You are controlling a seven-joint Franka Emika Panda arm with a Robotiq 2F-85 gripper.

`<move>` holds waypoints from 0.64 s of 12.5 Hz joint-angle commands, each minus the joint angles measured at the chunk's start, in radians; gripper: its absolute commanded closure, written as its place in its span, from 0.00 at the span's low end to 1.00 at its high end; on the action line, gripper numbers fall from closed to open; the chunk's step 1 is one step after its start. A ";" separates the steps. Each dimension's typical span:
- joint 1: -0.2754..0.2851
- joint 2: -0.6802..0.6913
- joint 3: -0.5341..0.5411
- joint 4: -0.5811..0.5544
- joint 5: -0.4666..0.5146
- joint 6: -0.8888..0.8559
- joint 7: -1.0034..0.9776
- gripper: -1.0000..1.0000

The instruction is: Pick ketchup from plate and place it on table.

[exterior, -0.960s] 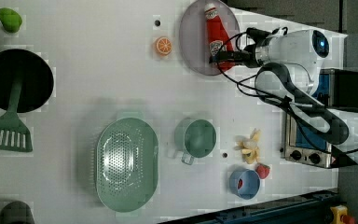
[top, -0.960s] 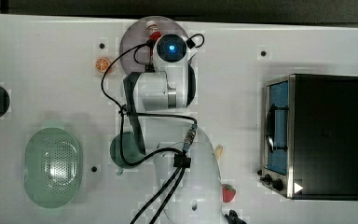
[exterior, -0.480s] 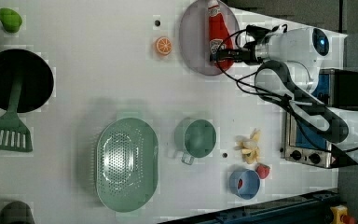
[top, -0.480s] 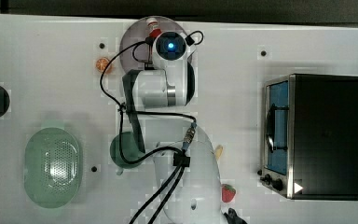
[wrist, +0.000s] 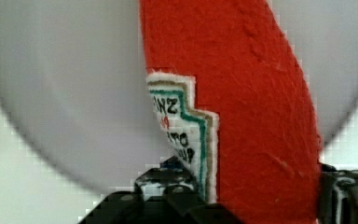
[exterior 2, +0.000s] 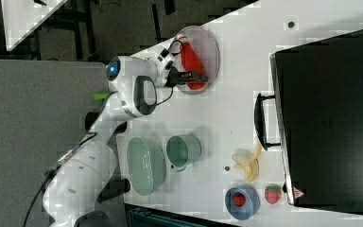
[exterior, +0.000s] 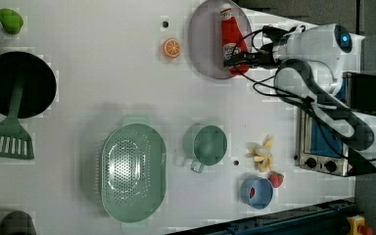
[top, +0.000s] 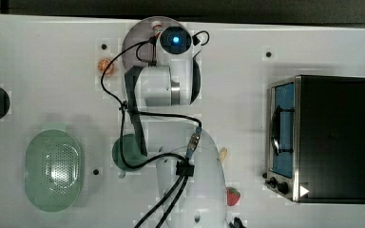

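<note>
The ketchup (exterior: 231, 34) is a slim red bottle with a white cap, lying flat on the pale lilac plate (exterior: 203, 44) at the table's (exterior: 103, 73) far edge. My gripper (exterior: 235, 59) is low over the plate and shut on the bottle's lower body. In the wrist view the ketchup (wrist: 242, 70) runs up from between the two black fingers (wrist: 168, 179), which sit against its sides, with the plate (wrist: 74, 93) behind it. The right view has the gripper (exterior 2: 194, 75) across the ketchup (exterior 2: 189, 56). In the top view my arm hides most of the bottle, leaving the cap (top: 158, 26).
An orange slice (exterior: 172, 48) lies just beside the plate. A green cup (exterior: 205, 143), green basket (exterior: 133, 171), banana (exterior: 262, 152), blue bowl (exterior: 257, 192) and strawberry (exterior: 275, 178) sit further off. A toaster oven (top: 323, 137) stands at the top view's right; a black pan (exterior: 17, 83) is at the left view's left.
The fingers have closed from wide open onto the ketchup's sides, and the gripper has stayed in place over the plate. The bottle still lies on the plate.
</note>
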 commanded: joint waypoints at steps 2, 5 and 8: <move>-0.034 -0.182 0.006 0.107 0.015 -0.170 0.026 0.37; -0.072 -0.278 0.005 0.104 0.084 -0.304 0.082 0.37; -0.101 -0.391 -0.005 0.060 0.086 -0.410 0.098 0.37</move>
